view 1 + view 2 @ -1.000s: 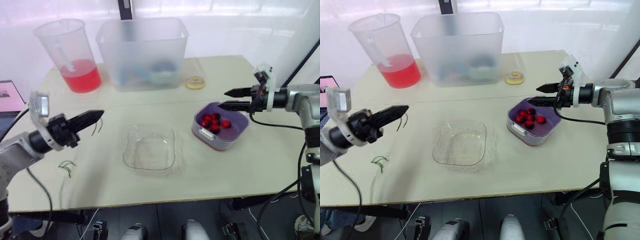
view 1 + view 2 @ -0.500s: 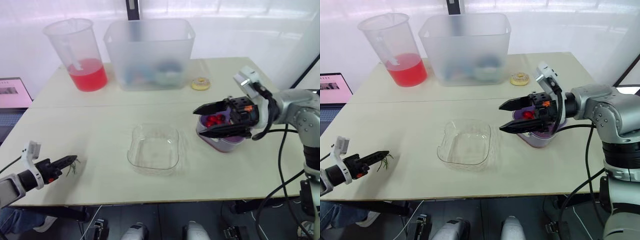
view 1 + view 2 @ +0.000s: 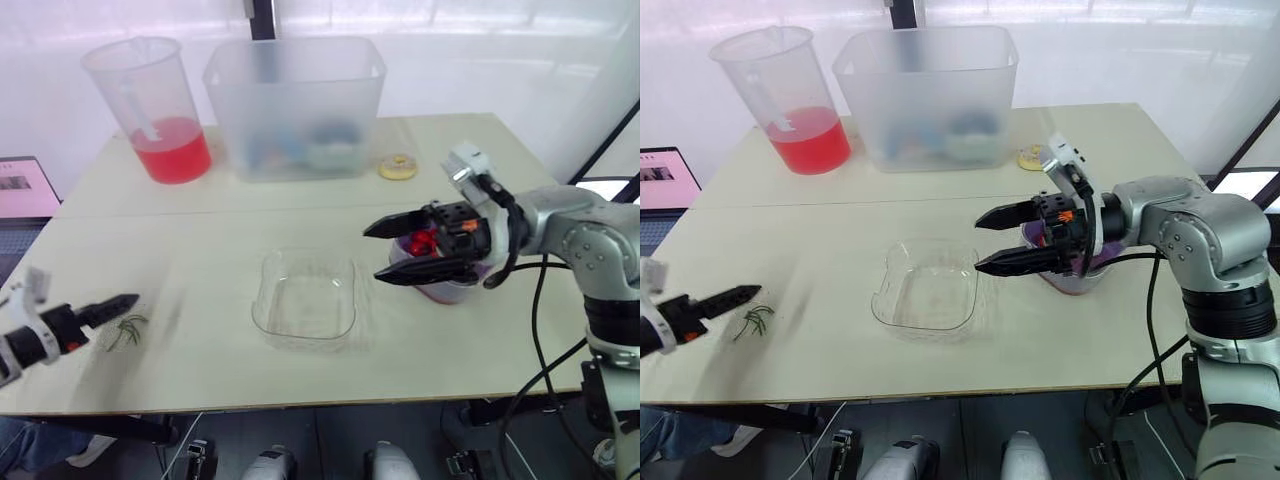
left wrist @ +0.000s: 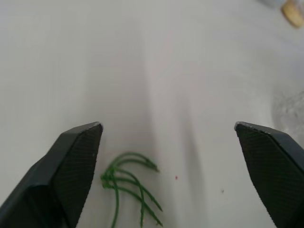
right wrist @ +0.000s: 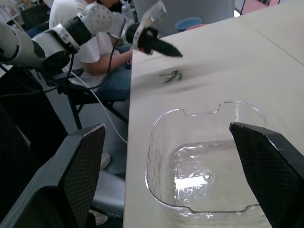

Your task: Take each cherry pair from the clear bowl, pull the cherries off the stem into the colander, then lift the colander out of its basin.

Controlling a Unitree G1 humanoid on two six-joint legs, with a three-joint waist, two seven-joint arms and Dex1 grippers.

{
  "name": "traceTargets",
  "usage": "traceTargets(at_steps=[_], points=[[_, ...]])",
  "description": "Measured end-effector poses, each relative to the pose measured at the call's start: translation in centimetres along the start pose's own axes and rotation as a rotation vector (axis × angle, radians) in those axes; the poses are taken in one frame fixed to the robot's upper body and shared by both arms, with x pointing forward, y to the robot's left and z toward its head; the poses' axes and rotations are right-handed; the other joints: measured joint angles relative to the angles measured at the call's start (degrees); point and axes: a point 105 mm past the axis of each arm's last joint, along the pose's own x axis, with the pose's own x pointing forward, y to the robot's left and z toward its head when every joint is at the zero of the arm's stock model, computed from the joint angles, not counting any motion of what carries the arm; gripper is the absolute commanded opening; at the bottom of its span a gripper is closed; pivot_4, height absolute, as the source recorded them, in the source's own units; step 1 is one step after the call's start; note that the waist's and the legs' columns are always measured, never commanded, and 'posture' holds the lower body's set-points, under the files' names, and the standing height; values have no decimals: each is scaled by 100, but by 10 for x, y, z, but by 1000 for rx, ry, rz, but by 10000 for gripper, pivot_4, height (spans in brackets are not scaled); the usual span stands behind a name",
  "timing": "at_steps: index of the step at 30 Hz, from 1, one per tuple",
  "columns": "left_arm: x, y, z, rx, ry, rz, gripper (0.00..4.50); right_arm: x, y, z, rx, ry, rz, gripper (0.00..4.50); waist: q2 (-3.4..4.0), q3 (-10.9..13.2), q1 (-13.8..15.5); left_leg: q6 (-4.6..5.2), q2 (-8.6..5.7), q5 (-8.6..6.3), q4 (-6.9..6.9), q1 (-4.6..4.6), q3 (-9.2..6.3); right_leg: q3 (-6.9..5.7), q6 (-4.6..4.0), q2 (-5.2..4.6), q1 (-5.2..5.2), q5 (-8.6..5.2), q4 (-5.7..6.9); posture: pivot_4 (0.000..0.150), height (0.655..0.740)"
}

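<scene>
Left gripper (image 4: 167, 125), spread and empty, has dropped the stems (image 3: 125, 330) left of the clear bowl (image 3: 305, 305), itself empty. Right gripper (image 3: 372, 255), also spread, has advanced to the colander (image 3: 445, 293); gripping and lifting apparently remain.

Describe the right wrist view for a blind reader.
An empty clear square plastic bowl sits on the beige table ahead of the right gripper's open black fingers. Beyond it lie green stems, with the left gripper hovering nearby.

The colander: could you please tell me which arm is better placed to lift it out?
Right, probably: the right gripper hangs open just beside the colander, while the left gripper is open by the stems across the table.
</scene>
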Motion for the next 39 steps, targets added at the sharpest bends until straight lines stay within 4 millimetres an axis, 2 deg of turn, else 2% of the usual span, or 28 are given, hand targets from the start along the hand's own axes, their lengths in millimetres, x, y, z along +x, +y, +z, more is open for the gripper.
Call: traceTargets(at_steps=[3, 5, 8, 12, 16, 20, 23, 26, 28, 30, 32, 34, 36, 39], points=[[-5, -13, 33, 72, -72, -38, 44616, 2, 0, 1, -1, 0, 9, 45000, 0, 0, 17, 0, -1, 0, 2, 0, -2, -2, 0, 0, 1, 0, 1, 1500, 7400], [-6, -28, 54, 137, -101, -86, 44616, 4, 1, 1, -5, 9, 17, 45000, 0, 0, 4, 0, -2, 0, 2, 0, -1, -1, 0, -1, 2, 0, 2, 1500, 7400], [-4, -53, 67, 229, -105, -168, 44616, 4, 0, 1, -5, 17, 12, 45000, 1, 0, -12, 0, -2, 0, -3, 0, 1, -1, 0, -1, -2, 0, 1, 1500, 7400], [13, -102, 50, 450, 17, -369, 44616, -10, -8, -7, -15, 110, -100, 45000, 1, 0, 3, 0, -3, 0, -1, 0, 1, -1, 0, -1, 2, 0, -1, 1500, 7400], [27, -157, 27, 677, 95, -624, 44616, -25, -9, -23, 4, 211, -216, 45000, 1, 1, 10, 0, 0, 0, -2, -1, 6, -1, 0, 0, 0, 0, -2, 1500, 7400], [45, -181, 28, 859, 108, -714, 44616, -39, -1, -24, 10, 240, -343, 45000, 1, 1, 16, 0, 1, 0, -2, -1, 12, -2, 0, 2, 1, 0, -1, 1500, 7400], [54, -203, 29, 884, 74, -822, 44616, -56, 5, -36, 44, 305, -472, 45000, 0, 1, 63, 6, -4, -3, 6, -2, 12, -3, 0, 1, 6, 0, 0, 1500, 7400], [59, -216, 17, 876, 100, -917, 44616, -71, 10, -44, 125, 356, -598, 45000, 2, 1, 38, 7, -2, -3, 8, -1, 18, -2, 1, 1, 6, 0, 2, 1500, 7400], [62, -221, 9, 865, 125, -965, 44616, -89, 17, -45, 197, 412, -725, 45000, 2, 1, 20, 7, 2, -3, 7, -1, 16, -4, 1, 5, 6, 0, 3, 1500, 7400], [64, -222, 9, 864, 125, -974, 44616, -98, 21, -49, 235, 439, -773, 45000, 1, 1, 24, 7, 1, -3, 6, -1, 17, -4, 1, 5, 7, 0, 2, 1500, 7400], [67, -222, 12, 861, 109, -979, 44616, -112, 28, -62, 313, 482, -840, 45000, 1, 2, 40, 7, -1, -3, 10, -1, 29, -6, 1, 4, 12, 0, 2, 1500, 7400], [72, -225, 14, 855, 87, -999, 44616, -118, 33, -68, 333, 477, -878, 45000, 1, 2, 76, 8, -2, -3, 16, 0, 38, -6, 1, 3, 17, 0, 2, 1500, 7400], [75, -226, 10, 857, 94, -1017, 44616, -120, 33, -63, 311, 438, -901, 45000, 1, 2, 87, 9, -1, -4, 18, 3, 42, -6, 1, 2, 19, 1, 2, 1500, 7400], [79, -225, 7, 863, 94, -1010, 44616, -123, 22, -59, 312, 411, -949, 45000, 0, 2, 49, 9, 2, -4, 17, 5, 42, -6, 1, 3, 19, 1, 3, 1500, 7400]])
